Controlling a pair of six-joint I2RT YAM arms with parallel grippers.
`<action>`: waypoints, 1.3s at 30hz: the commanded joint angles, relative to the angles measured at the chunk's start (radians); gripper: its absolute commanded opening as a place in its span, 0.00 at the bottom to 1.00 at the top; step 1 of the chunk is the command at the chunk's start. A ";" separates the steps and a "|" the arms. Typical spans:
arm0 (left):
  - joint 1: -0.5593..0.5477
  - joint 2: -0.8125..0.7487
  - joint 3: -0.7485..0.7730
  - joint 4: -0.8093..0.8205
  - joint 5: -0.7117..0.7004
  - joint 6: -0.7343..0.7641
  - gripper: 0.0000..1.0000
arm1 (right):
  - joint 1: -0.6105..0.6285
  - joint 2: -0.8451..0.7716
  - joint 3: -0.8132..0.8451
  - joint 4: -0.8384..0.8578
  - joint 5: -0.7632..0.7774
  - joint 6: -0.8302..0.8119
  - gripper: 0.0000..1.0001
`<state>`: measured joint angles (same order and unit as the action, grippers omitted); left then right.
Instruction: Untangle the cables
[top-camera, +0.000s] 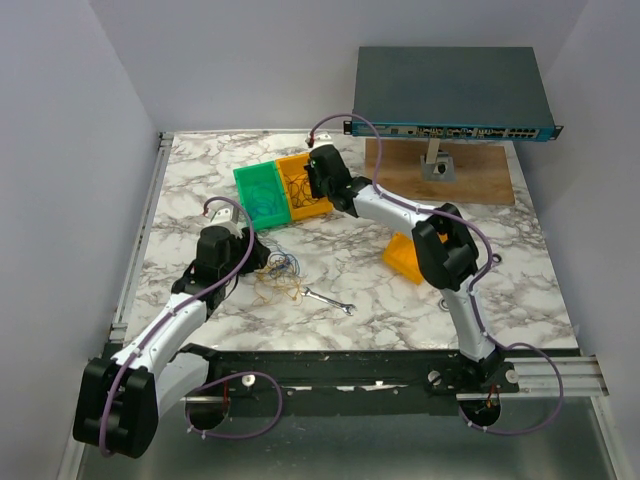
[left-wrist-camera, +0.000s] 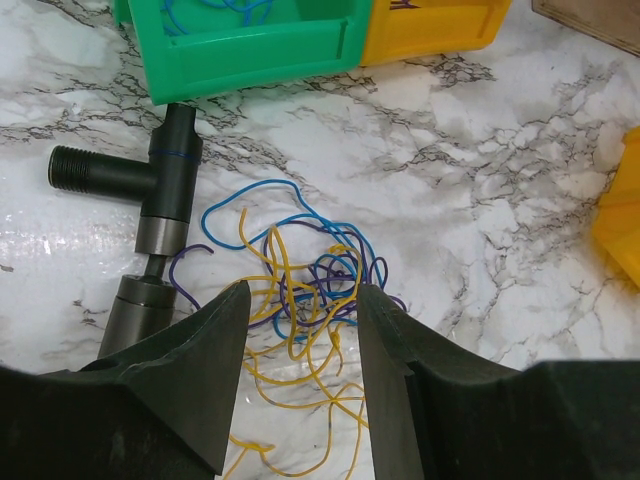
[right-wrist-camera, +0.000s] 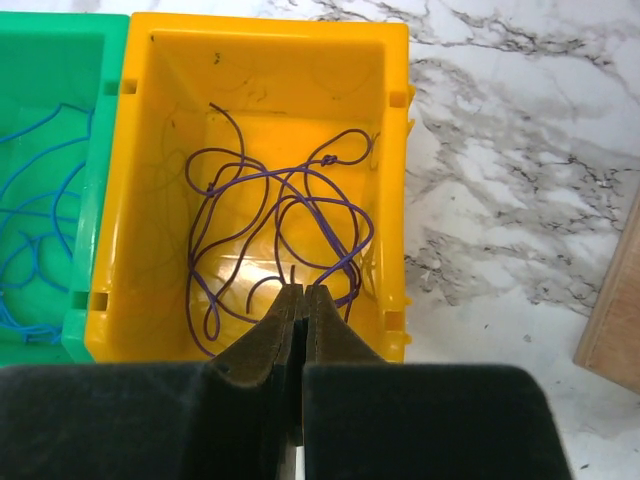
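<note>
**Hovering over the tangle**

Left gripper (left-wrist-camera: 302, 300) has its jaws spread, straddling the tangled thin blue, yellow and purple cables (left-wrist-camera: 310, 275) toward the near edge of the white marble worktop (left-wrist-camera: 480, 180). Right gripper (right-wrist-camera: 303, 292) has its jaws pressed together over loose purple wires (right-wrist-camera: 290, 200) inside the yellow plastic bin (right-wrist-camera: 265, 28) toward the far edge.

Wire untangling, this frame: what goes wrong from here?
The left tool is open astride the tangle, where blue, yellow and purple strands cross: closing likely pinches several and lifts the knot whole. Dragged strands may snag the black fitting beside it. The right tool is shut right by the purple wire in the yellow bin: retracting might pull it out.
</note>
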<state>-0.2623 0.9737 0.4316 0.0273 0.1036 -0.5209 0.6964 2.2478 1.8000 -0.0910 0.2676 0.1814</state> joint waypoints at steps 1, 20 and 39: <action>-0.003 -0.004 0.009 0.006 -0.004 0.007 0.48 | 0.003 0.025 0.038 -0.014 -0.073 -0.002 0.01; -0.003 0.066 0.049 -0.033 0.007 0.009 0.00 | 0.011 -0.243 -0.221 -0.050 -0.394 0.064 0.74; -0.005 0.034 0.020 0.045 0.109 0.038 0.00 | 0.148 -0.349 -0.581 0.150 -0.565 0.151 0.52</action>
<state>-0.2634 1.0191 0.4599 0.0513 0.1940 -0.4973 0.8337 1.8614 1.2186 -0.0181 -0.2455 0.3107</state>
